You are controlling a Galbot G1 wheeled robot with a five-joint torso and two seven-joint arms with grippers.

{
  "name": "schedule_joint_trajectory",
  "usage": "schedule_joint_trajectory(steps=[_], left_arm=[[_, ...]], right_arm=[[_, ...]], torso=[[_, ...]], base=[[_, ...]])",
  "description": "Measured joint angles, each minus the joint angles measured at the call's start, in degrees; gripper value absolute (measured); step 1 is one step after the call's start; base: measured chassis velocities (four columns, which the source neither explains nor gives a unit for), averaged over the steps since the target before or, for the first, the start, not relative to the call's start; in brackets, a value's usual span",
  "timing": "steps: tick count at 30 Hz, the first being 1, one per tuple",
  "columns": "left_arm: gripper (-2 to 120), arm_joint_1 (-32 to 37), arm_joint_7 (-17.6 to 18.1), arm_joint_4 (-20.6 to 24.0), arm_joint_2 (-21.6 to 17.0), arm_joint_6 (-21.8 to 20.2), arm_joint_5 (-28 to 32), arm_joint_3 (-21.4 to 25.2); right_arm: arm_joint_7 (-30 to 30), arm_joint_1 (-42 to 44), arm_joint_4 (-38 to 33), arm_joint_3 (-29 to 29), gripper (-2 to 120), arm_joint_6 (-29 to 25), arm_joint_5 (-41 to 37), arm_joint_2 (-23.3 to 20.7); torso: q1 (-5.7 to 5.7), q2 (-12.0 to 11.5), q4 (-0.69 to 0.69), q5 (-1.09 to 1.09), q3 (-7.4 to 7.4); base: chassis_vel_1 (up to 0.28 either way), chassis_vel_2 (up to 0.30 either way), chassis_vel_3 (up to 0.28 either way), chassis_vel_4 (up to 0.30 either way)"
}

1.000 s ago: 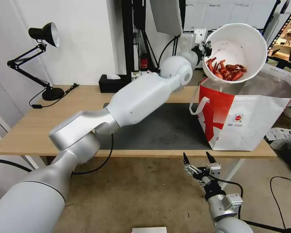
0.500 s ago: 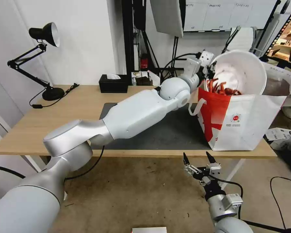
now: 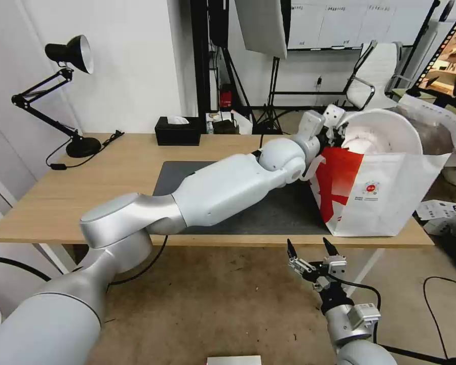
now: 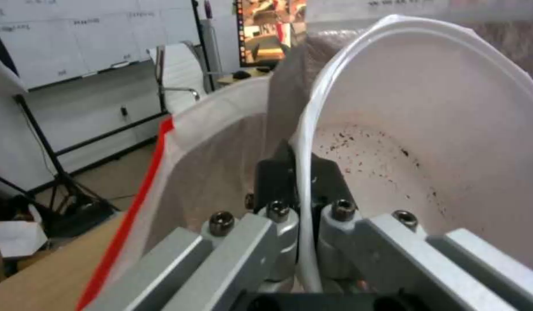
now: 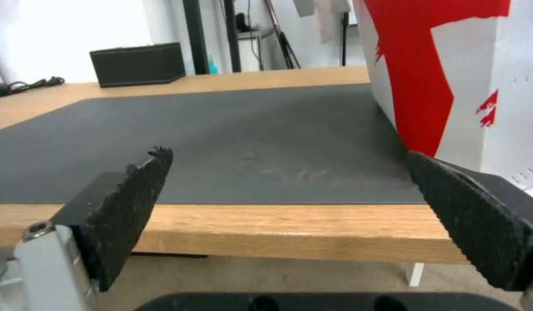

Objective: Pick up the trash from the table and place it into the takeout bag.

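Observation:
A white bowl (image 3: 385, 133), one piece of the trash, is tipped on its side and sunk partly into the open top of the takeout bag (image 3: 385, 197) at the table's right end. My left gripper (image 3: 334, 133) is shut on the bowl's rim (image 4: 305, 172) at the bag's left edge; the inside of the bowl (image 4: 439, 142) has dark specks. The bag is white with a red panel (image 5: 422, 73) and foil lining. In front of the front edge of the table (image 3: 111, 162), my right gripper (image 3: 310, 248) hangs open and holds nothing.
A dark grey mat (image 3: 268, 208) covers the middle of the desk. A black tissue box (image 3: 177, 131) and a black desk lamp (image 3: 71, 96) stand at the back left. Behind the bag are a chair (image 3: 370, 76) and stands. Cables lie on the floor at the right.
My left arm has lowered the tipped bowl from above the bag down into its opening, and the red crayfish shells have dropped out of sight. The right arm has stayed still.

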State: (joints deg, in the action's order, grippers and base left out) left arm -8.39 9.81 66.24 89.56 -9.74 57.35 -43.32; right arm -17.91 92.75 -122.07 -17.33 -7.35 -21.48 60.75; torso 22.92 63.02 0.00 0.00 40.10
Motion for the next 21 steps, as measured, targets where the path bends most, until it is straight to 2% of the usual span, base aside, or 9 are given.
schedule_joint_trajectory(steps=[3, 5, 6, 10, 13, 14, 16, 20, 21], left_arm=[[1, 0.0, -0.7, 0.0, 0.0, -0.1, 0.0, -0.4], [12, -0.1, -1.3, 0.1, -0.1, -0.3, 0.0, -0.7], [12, -0.1, -1.3, 0.1, -0.1, -0.3, 0.0, -0.7], [25, -0.2, -1.3, 0.3, -0.1, -0.5, 0.2, -0.8], [40, -0.2, -1.1, 0.6, -0.2, -0.6, 0.4, -0.7], [40, -0.2, -1.1, 0.6, -0.2, -0.6, 0.4, -0.7], [52, -0.3, -1.0, 1.1, -0.6, -0.6, 0.6, -0.5], [62, -0.3, -0.9, 2.0, -1.1, -0.6, 0.7, -0.4], [69, -0.3, -0.8, 2.3, -1.3, -0.6, 0.8, -0.3]], right_arm=[[0.0, 0.0, 0.0, 0.0, 100, 0.0, 0.0, 0.0], [0.0, 0.0, 0.0, 0.0, 100, 0.0, 0.0, 0.0], [0.0, 0.0, 0.0, 0.0, 100, 0.0, 0.0, 0.0], [0.0, 0.0, 0.0, 0.0, 100, 0.0, 0.0, 0.0], [0.0, 0.0, 0.0, 0.0, 100, 0.0, 0.0, 0.0], [0.0, 0.0, 0.0, 0.0, 100, 0.0, 0.0, 0.0], [0.0, 0.0, 0.0, 0.0, 100, 0.0, 0.0, 0.0], [0.0, 0.0, 0.0, 0.0, 100, 0.0, 0.0, 0.0], [0.0, 0.0, 0.0, 0.0, 100, 0.0, 0.0, 0.0]], torso=[[0.00, 0.0, 0.00, 0.00, 0.00], [0.00, 0.0, 0.00, 0.00, 0.00], [0.00, 0.0, 0.00, 0.00, 0.00], [0.00, 0.0, 0.00, 0.00, 0.00], [0.00, 0.0, 0.00, 0.00, 0.00], [0.00, 0.0, 0.00, 0.00, 0.00], [0.00, 0.0, 0.00, 0.00, 0.00], [0.00, 0.0, 0.00, 0.00, 0.00], [0.00, 0.0, 0.00, 0.00, 0.00]], base=[[0.000, 0.000, 0.000, 0.000], [0.000, 0.000, 0.000, 0.000], [0.000, 0.000, 0.000, 0.000], [0.000, 0.000, 0.000, 0.000], [0.000, 0.000, 0.000, 0.000], [0.000, 0.000, 0.000, 0.000], [0.000, 0.000, 0.000, 0.000], [0.000, 0.000, 0.000, 0.000], [0.000, 0.000, 0.000, 0.000]])
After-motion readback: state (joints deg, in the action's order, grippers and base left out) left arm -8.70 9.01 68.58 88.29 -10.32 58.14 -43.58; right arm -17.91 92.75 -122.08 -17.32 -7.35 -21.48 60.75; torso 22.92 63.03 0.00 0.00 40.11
